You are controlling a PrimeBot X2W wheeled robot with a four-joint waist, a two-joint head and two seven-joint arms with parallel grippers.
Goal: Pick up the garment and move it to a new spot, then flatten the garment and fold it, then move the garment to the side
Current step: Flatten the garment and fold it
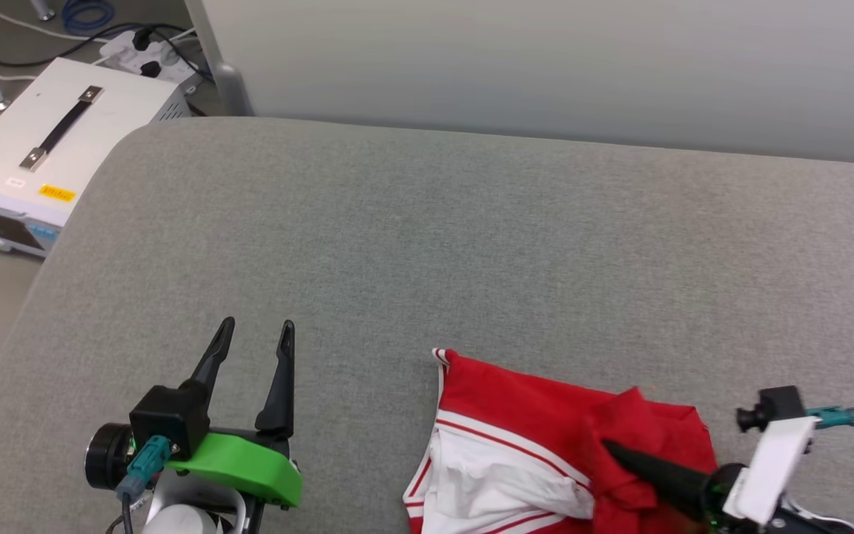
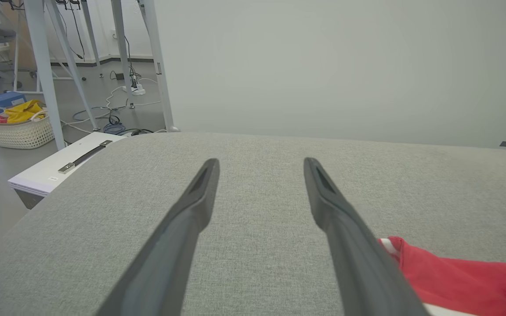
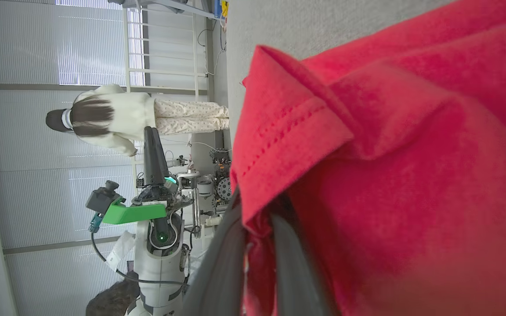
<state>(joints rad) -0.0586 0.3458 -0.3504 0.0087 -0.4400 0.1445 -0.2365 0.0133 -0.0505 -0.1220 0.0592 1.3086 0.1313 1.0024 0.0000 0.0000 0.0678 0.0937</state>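
The left end effector (image 2: 262, 162) hangs over the grey fabric table (image 2: 433, 184), its two dark fingers spread wide apart. A corner of the red shirt (image 2: 455, 276) lies on the table, partly behind one finger. Past the table's rounded corner stand a white box (image 2: 59, 169) and, on the floor, a basket (image 2: 20, 131) holding yellow cloth.

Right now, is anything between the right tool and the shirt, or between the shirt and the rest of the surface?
Nothing visible. The right tool is shut on a red fold of the shirt; the grey surface beyond is bare. The open left tool stands apart, to its left.
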